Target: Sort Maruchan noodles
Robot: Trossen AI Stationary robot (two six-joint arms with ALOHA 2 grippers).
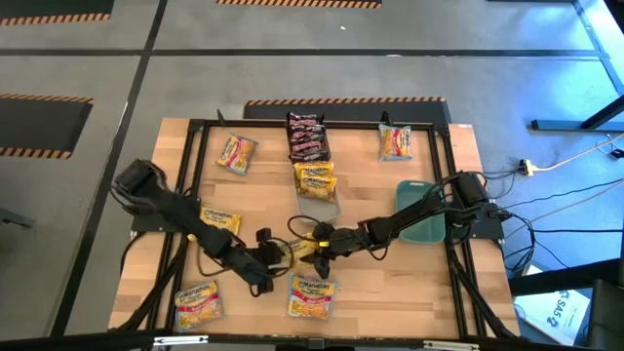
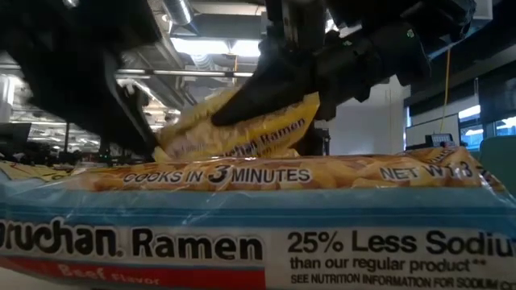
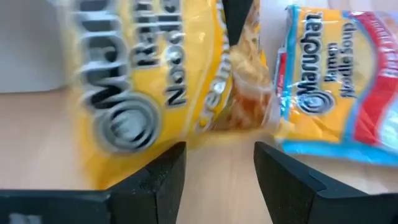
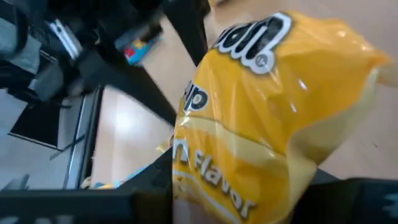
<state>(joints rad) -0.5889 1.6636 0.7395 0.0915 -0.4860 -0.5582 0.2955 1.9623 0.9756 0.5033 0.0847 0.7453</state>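
A yellow Maruchan packet (image 1: 297, 246) hangs between my two grippers near the table's middle front, and shows raised and tilted in the low view (image 2: 242, 129). My right gripper (image 1: 315, 244) is opening on it. My left gripper (image 1: 272, 256) stands open just left of it, and the packet (image 3: 143, 81) fills the space ahead of its fingers (image 3: 219, 168). Other packets lie flat on the table: orange-yellow ones and a yellow one (image 1: 315, 181); dark brown-red ones are stacked at the back. My right gripper (image 4: 245, 183) has the yellow packet between its two fingers at one end (image 4: 205, 180). The fingers (image 2: 270, 84) come slanting down from the table's right. The packet is tilted, with its free end (image 2: 173, 141) lower and toward my left gripper. The near packet hides whether that end touches the table.
A teal bin (image 1: 421, 213) sits under my right arm. A clear bin (image 1: 331, 207) stands behind the grippers. One packet (image 2: 258, 217) lies right before the low camera and blocks most of that view. Black frame rails (image 1: 195, 136) border the table.
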